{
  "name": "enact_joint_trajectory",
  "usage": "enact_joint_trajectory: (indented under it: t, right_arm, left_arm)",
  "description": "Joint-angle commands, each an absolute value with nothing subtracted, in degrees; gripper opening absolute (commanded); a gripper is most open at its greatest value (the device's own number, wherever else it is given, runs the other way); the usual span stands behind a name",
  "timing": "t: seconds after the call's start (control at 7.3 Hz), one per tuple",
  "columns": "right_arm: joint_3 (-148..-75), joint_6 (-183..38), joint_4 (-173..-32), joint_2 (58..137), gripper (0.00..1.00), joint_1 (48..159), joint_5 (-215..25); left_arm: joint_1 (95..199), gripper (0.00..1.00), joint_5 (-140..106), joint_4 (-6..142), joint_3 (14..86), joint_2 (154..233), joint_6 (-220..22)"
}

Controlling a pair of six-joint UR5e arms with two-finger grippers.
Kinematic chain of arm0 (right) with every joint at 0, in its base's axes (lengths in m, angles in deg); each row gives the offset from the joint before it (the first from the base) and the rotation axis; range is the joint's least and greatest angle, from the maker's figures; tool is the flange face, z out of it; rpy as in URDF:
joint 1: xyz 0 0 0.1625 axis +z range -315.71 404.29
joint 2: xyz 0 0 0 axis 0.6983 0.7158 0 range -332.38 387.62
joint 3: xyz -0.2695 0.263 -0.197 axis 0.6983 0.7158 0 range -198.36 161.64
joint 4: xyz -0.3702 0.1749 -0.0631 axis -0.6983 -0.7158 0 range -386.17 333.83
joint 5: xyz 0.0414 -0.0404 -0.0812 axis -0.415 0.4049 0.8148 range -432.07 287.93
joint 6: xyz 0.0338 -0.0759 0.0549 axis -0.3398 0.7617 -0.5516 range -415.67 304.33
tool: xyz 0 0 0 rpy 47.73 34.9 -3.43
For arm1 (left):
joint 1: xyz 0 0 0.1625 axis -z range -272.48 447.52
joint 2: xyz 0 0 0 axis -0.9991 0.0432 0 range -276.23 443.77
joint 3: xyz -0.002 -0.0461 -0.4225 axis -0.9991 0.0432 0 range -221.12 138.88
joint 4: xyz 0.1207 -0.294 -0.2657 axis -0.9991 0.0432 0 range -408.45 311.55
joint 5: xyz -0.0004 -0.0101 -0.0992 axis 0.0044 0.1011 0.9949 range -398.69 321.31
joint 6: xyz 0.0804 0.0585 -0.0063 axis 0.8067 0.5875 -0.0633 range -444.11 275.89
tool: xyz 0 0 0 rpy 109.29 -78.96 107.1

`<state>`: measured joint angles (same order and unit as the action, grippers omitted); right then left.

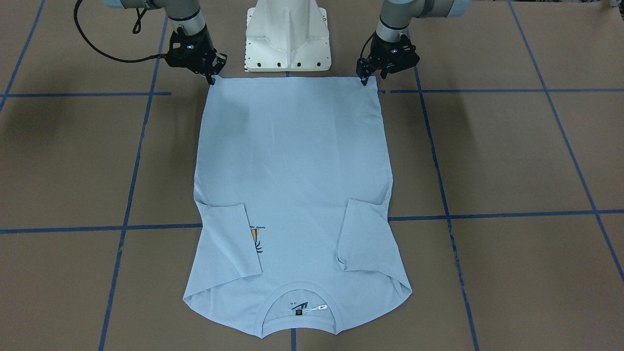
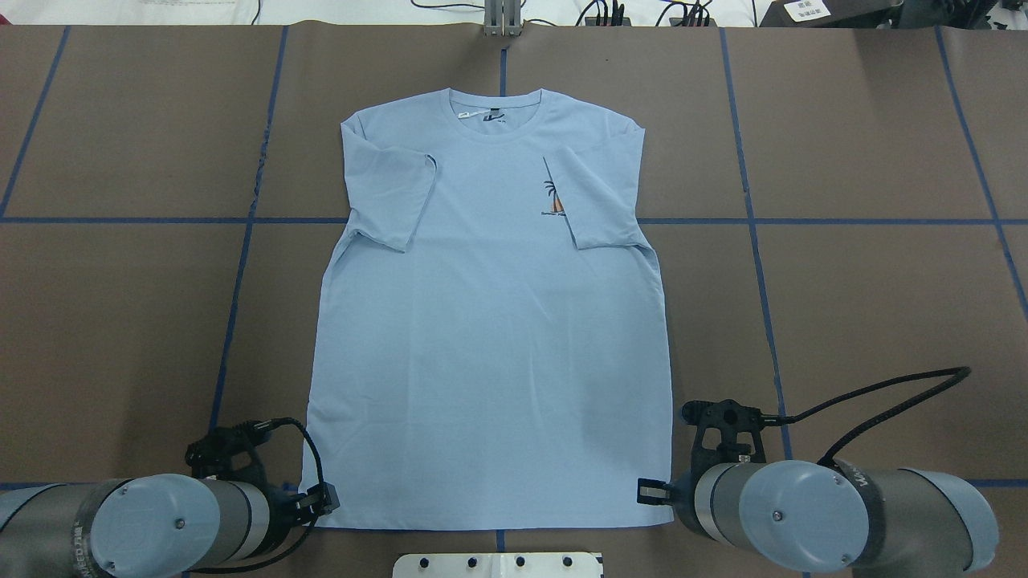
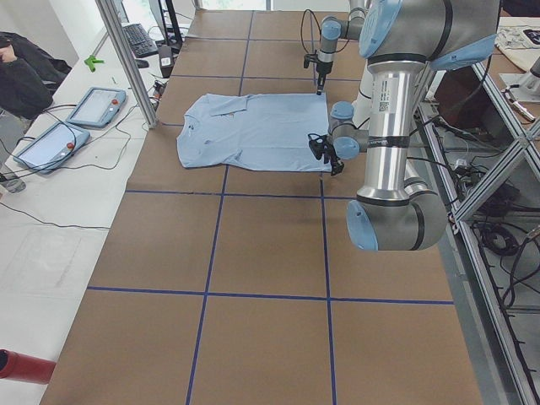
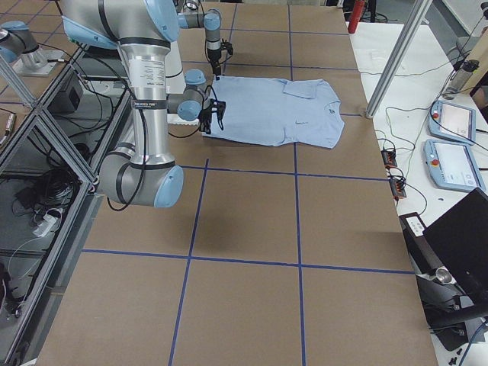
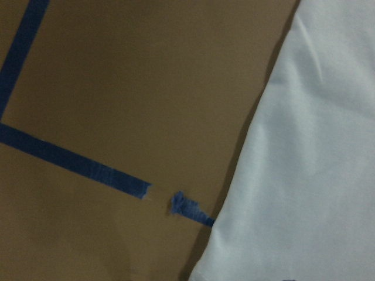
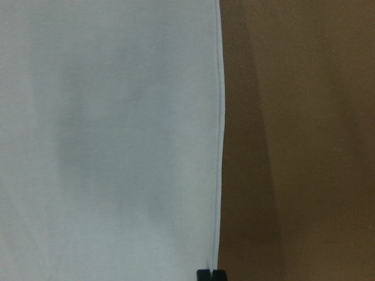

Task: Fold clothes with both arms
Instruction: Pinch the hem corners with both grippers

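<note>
Shirt [image 1: 292, 161] is lying flat on the table [image 1: 512, 156], front up, sleeves tucked in, collar [image 1: 298, 291] pointing away from the robot. Right gripper [image 1: 212, 79] is pinching one hem corner, its tips pressed together on the edge. Left gripper [image 1: 364, 81] is sitting at the other corner; it is still open and has no cloth yet.

Judgement: both corners want lifting level and together, carrying the hem toward the collar. Brown tabletop is showing on both sides. White base [image 1: 287, 44] is standing just behind the hem.

Palm print [image 1: 257, 241] half under sleeve [image 1: 226, 239], collar label [image 1: 298, 312] unreadably small, right fingers [image 6: 203, 275] cropped at edge
</note>
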<state>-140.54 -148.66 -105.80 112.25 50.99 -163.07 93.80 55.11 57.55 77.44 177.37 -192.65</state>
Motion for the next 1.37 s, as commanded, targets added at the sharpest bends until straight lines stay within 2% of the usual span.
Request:
enact_joint_trajectory:
  t: [0.0,0.14,0.27,0.69,1.23]
  right_arm:
    - [-140.44,-148.57,-105.80,112.26,0.00,50.97,-163.29]
    - [-140.44,-148.57,-105.71,112.26,0.00,51.15,-164.17]
    - [-140.53,-148.57,-105.71,112.35,0.00,51.24,-164.18]
    - [-143.06,-148.04,-105.89,113.57,0.00,52.90,-167.14]
    - [-155.61,-148.04,-105.98,122.87,0.00,52.82,-173.99]
  left_arm:
    - [93.76,0.22,55.09,57.54,77.44,177.37,-192.65]
    - [93.85,0.08,55.09,57.54,77.44,177.37,-192.65]
    - [93.76,0.00,55.09,57.54,77.70,177.37,-192.65]
    - [94.03,0.00,55.18,57.28,81.28,176.94,-192.13]
    - [89.66,0.00,55.88,42.11,94.99,177.19,-187.57]
